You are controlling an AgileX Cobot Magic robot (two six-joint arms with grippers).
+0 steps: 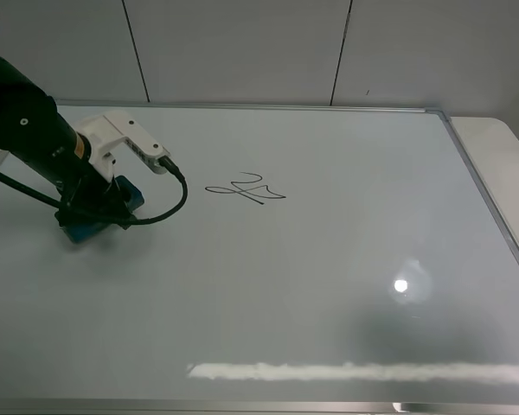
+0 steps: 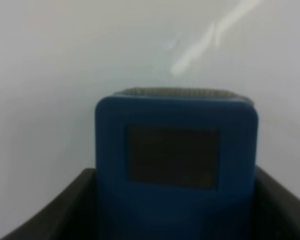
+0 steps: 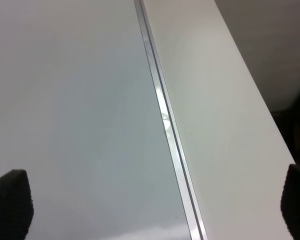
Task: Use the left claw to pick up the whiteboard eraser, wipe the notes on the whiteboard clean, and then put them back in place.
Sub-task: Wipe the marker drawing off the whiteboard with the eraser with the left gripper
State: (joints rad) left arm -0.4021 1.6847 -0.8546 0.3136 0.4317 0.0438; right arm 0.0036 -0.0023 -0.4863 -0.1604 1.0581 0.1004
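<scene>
At the frame's left, the left claw [image 1: 93, 216] hides most of the whiteboard eraser [image 1: 132, 195]; its wrist close-up is blurred.

Fingers [image 3: 10, 202] spread wide — whiteboard frame [image 3: 164, 122] between.

Pale panelled wall, white table, reflected light.
A wall [image 1: 242, 47] of light grey panels runs across the back, split by two thin dark seams [image 1: 135, 52]. A white table [image 1: 493, 147] with a rounded corner shows at the right of the high view. A round glare spot [image 1: 400, 285] and a long white streak [image 1: 355, 372] shine in front. Past the table's edge, the right wrist view shows a dull grey area, too dim to name.
</scene>
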